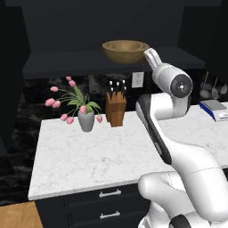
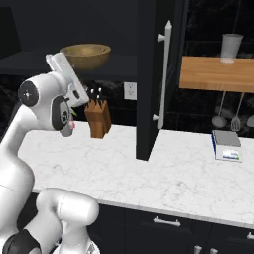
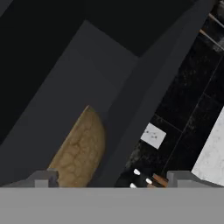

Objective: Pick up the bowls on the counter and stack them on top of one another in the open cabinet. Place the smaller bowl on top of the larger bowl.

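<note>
A wide brown wooden bowl (image 1: 125, 50) (image 2: 85, 54) sits upright on the shelf of the open cabinet (image 1: 67, 62) (image 2: 30, 62). Whether the smaller bowl lies inside it I cannot tell. My gripper (image 1: 150, 53) (image 2: 54, 59) is raised just to the right of the bowl, at the shelf's front edge. In the hand view the gripper (image 3: 113, 177) has its fingertips spread wide with nothing between them, and the bowl's rim (image 3: 81, 151) lies by the left tip. No bowl stands on the part of the white marble counter (image 1: 89, 156) (image 2: 173, 173) in view.
A grey vase of pink tulips (image 1: 86, 120) and a knife block (image 1: 116, 109) (image 2: 97, 118) stand at the counter's back. A small blue and white scale (image 1: 214, 109) (image 2: 227, 145) lies to the right. A dark cabinet door (image 2: 149, 79) hangs open beside a wooden shelf (image 2: 218, 74).
</note>
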Controlling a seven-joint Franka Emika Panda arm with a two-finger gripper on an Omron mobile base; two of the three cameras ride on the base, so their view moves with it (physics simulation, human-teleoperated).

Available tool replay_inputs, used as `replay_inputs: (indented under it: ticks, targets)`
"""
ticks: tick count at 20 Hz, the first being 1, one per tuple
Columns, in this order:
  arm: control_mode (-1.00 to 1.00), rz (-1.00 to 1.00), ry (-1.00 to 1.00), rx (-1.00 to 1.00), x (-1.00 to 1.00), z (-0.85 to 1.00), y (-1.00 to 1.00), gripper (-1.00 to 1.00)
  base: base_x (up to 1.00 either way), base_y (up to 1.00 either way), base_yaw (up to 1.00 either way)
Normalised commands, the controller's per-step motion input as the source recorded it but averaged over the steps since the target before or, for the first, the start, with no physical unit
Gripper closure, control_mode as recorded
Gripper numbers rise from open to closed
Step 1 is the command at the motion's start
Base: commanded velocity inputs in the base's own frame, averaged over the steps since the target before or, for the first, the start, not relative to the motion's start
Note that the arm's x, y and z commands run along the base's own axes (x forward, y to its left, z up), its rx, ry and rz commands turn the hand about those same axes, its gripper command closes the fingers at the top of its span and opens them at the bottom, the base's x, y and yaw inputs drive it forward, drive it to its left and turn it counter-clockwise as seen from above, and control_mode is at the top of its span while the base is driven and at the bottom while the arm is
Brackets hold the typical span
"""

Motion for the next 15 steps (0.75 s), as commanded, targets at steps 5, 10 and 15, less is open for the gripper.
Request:
replay_inputs:
  ticks: [5,10,15]
  targets:
    - [-1.0,-0.01,0.05,0.07,-1.0,-0.71,-0.27,-1.0,0.0,0.0,0.0]
    - [-1.0,-0.14,0.54,0.34,-0.93,0.91,-0.19,-1.0,0.0,0.0,0.0]
    - [-1.0,0.03,0.16,-0.01,-0.37,0.35,0.02,-1.0,0.0,0.0,0.0]
